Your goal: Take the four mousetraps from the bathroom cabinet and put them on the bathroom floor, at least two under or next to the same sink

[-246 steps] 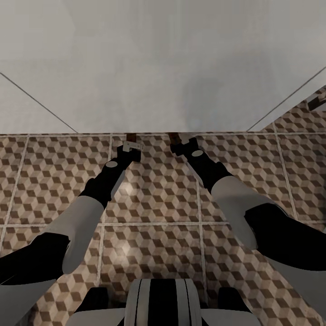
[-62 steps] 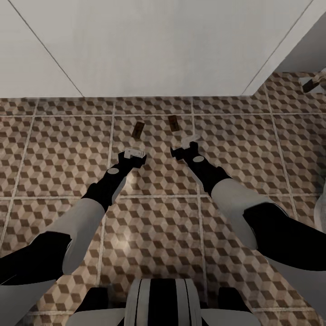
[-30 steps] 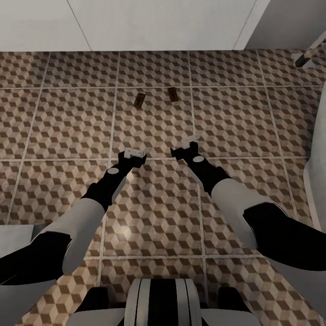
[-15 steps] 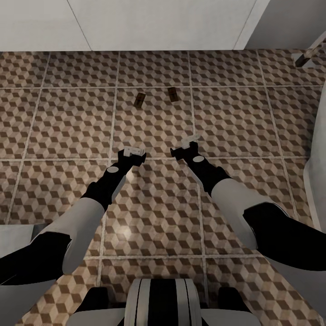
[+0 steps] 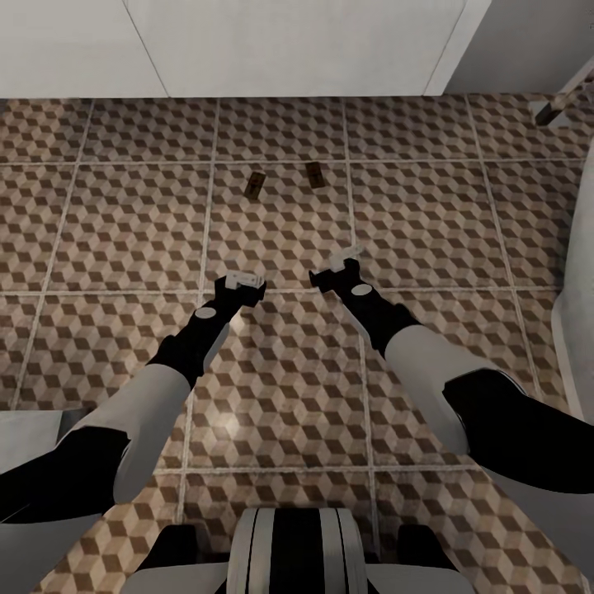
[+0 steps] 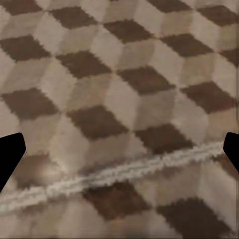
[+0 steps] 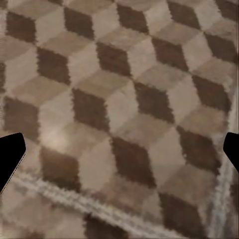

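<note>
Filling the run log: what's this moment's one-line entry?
mousetraps: two on bathroom floor | left gripper: open, empty | right gripper: open, empty

Head view: you get even, diffuse light, moderately bright, no hard shadows. Soft pale glare patches on floor tiles [image 5: 272, 223] near you, between arms. White panel [image 5: 289, 41] at far edge flat, slightly grey, no detail. Slight softness overall. Both wrist views: you see floor pattern blocky, pixelated, blurred; faint bright sheen on one tile patch in each.

Bare bathroom floor [image 5: 280, 239] lies between pincers and two mousetraps [image 5: 255, 183], seemingly unobstructed.
</note>
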Controlling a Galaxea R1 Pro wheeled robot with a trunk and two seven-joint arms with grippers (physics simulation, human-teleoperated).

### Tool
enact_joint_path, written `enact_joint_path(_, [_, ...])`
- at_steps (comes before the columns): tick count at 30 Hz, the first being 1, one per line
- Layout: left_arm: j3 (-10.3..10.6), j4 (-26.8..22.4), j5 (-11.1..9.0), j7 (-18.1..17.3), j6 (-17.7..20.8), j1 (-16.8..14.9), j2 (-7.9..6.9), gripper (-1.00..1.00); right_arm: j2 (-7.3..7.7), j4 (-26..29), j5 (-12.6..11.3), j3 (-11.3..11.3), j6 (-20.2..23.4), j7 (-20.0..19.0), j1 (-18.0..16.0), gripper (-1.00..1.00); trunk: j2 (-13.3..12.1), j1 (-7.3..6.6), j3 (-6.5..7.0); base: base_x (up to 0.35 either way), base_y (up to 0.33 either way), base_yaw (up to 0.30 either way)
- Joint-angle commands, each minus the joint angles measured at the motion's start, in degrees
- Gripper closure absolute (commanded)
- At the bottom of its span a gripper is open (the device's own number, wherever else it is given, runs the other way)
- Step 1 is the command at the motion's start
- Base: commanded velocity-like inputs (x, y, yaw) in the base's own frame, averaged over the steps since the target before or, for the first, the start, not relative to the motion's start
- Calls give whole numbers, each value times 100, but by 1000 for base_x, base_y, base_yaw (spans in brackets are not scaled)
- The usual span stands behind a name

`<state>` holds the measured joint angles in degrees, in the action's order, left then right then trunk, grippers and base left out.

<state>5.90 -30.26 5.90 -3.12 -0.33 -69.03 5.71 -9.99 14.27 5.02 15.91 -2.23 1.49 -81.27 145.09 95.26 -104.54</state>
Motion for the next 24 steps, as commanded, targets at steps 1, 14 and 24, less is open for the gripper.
enact_joint_path(1, [-10,-1,60,-13,-3,7,1,-100,-1,-7,52,0,-15,14,-3,-100,-1,-3,20,0,0,0])
enact_joint_path(14, [-25,7,60,-5,-1,151,-52,-100,-1,-12,52,0,-15,-59,-3,-100,-18,-36,308,0,0,0])
enact_joint_path(24, [-27,32,65,-10,-2,413,-139,-100,-1,-12,60,0,-4,-185,-3,-100,-31,-62,530,0,0,0])
